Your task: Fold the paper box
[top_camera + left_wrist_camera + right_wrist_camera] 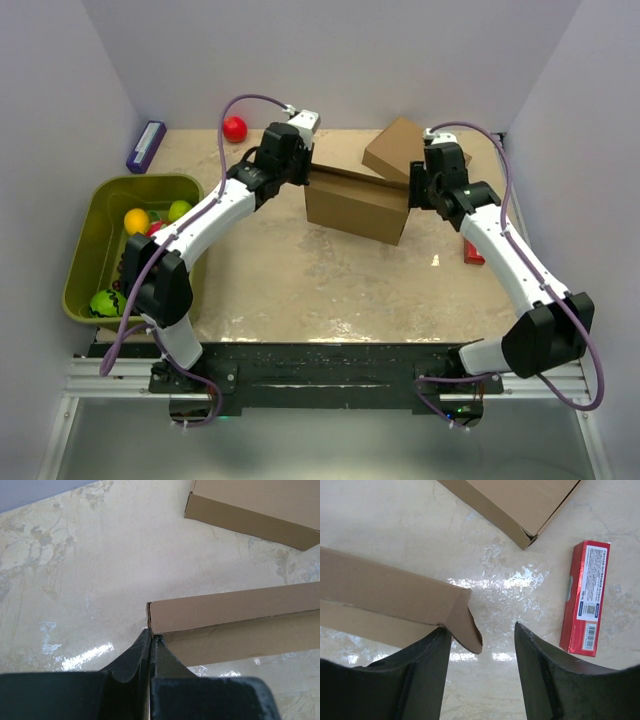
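Note:
The paper box (355, 205) is a brown cardboard carton standing mid-table, partly formed. My left gripper (303, 165) is at its back left top corner. In the left wrist view the jaws (151, 635) are pressed together right at the corner of the cardboard wall (235, 612), with a thin brown edge running between them. My right gripper (414, 190) is at the box's right end, open. Its left finger (427, 670) touches the box wall (385, 597), and a small rounded flap (465, 625) pokes into the gap. Nothing is pinched there.
A second closed brown carton (400, 148) lies behind the box at the back right. A red packet (472, 252) lies on the table under my right arm. A green bin (90, 250) with balls stands at the left. A red ball (234, 128) and a purple box (146, 146) lie at the back.

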Tool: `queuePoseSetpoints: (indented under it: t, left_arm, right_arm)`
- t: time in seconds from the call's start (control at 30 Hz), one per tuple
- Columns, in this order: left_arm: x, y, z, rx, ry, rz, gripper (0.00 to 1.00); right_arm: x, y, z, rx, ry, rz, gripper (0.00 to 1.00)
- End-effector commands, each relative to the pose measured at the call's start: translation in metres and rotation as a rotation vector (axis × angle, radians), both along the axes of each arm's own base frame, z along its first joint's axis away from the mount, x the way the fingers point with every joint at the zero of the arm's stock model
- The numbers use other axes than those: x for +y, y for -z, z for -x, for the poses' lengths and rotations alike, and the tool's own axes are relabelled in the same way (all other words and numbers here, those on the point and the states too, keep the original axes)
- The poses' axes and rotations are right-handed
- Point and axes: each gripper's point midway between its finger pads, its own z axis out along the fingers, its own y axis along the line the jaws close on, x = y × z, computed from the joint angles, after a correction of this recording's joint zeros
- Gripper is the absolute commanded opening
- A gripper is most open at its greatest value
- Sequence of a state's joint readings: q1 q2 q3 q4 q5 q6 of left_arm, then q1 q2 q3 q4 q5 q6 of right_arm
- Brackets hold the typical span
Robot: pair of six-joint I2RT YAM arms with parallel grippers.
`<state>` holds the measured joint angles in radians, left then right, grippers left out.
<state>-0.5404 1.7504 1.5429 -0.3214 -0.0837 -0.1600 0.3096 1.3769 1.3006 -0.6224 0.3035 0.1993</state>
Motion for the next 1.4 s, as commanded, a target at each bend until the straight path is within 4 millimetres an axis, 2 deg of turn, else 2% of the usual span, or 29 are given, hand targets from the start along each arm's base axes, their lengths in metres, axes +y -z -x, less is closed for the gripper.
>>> queuePoseSetpoints:
  t: [0.0,0.17,0.2,0.33,0.4,0.53,0.67,0.87,1.03,1.17,1.37]
  left_arm:
    - [0.002,0.017,0.007,0.059,0.018,-0.059,0.0]
    - [0.003,0.018,0.006,0.054,0.02,-0.066,0.0]
    - [0.002,0.017,0.006,0.05,0.021,-0.066,0.0]
    - [0.002,0.017,0.007,0.036,0.043,-0.068,0.0]
    - [0.0,0.014,0.008,0.021,0.056,-0.066,0.0]
    - [0.002,0.018,0.01,0.02,0.064,-0.084,0.0]
    - [0.004,0.021,0.011,0.019,0.065,-0.112,0.0]
    - [0.006,0.024,0.011,0.014,0.058,-0.146,0.0]
    - [0.001,0.02,0.012,0.008,0.07,-0.117,0.0]
    - [-0.004,0.011,0.011,-0.007,0.078,-0.081,0.2]
    - [-0.007,0.005,0.008,-0.021,0.074,-0.055,0.36]
  right_arm:
    - [0.0,-0.003,-0.005,-0.025,-0.015,-0.009,0.52]
    - [-0.004,0.007,-0.007,0.007,-0.024,-0.046,0.4]
    - [-0.001,0.01,-0.006,0.02,-0.039,-0.068,0.29]
    - [0.004,0.008,-0.007,0.031,-0.074,-0.154,0.1]
    - [0.009,0.007,-0.007,0.04,-0.094,-0.201,0.05]
    - [0.022,0.004,-0.007,0.062,-0.133,-0.316,0.01]
    - [0.026,0.0,-0.01,0.06,-0.142,-0.364,0.0]
    - [0.02,0.001,-0.014,0.065,-0.151,-0.466,0.0]
    - [0.016,0.0,-0.014,0.053,-0.148,-0.461,0.0]
    - [0.012,0.002,-0.011,0.06,-0.147,-0.429,0.0]
    - [0.005,0.006,-0.008,0.065,-0.142,-0.388,0.0]
